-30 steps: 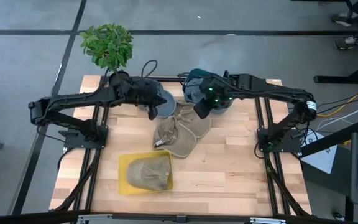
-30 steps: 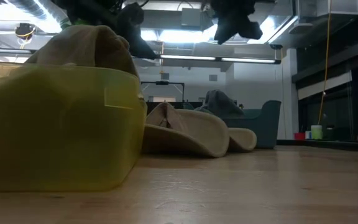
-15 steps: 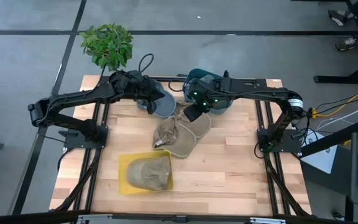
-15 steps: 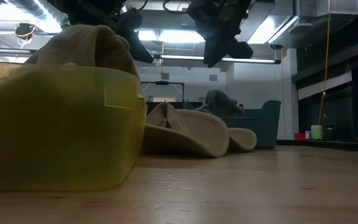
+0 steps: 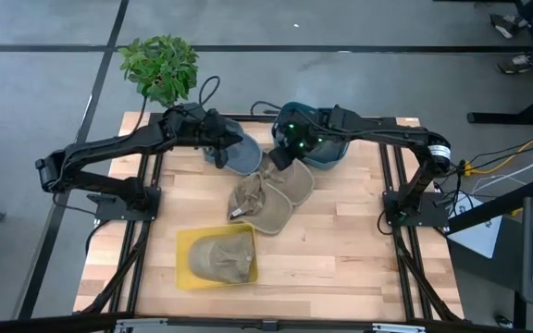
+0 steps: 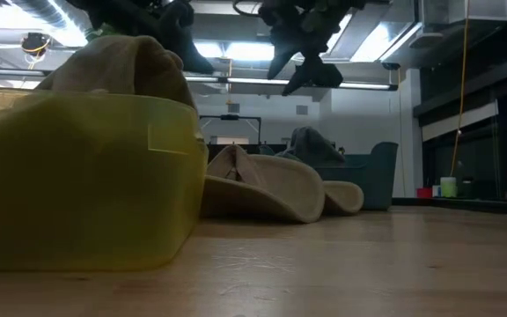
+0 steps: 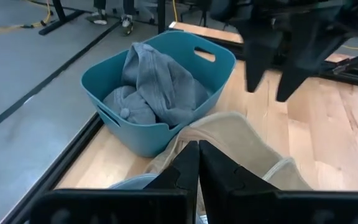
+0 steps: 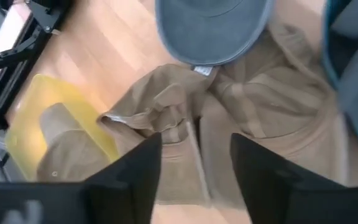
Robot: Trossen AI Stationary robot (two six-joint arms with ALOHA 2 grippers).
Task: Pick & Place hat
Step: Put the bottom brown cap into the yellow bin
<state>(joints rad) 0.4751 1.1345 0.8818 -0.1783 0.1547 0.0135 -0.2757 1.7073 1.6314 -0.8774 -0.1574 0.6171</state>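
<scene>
The high view looks straight down on the whole table [image 5: 340, 250]; the low view sits at table-top height, very near the yellow bin [image 6: 77, 176], facing the room; both wrist views look down on the tan hats [image 8: 241, 124], shared with the high view.

Two dark jointed arms, green lights glowing.

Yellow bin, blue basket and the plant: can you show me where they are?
yellow bin [image 5: 185, 252], high view, on its bare left rim.
blue basket [image 7: 215, 59], left wrist view, on its wall beside the handle slot.
plant [image 5: 160, 67], high view, on the middle of its leaves.
</scene>
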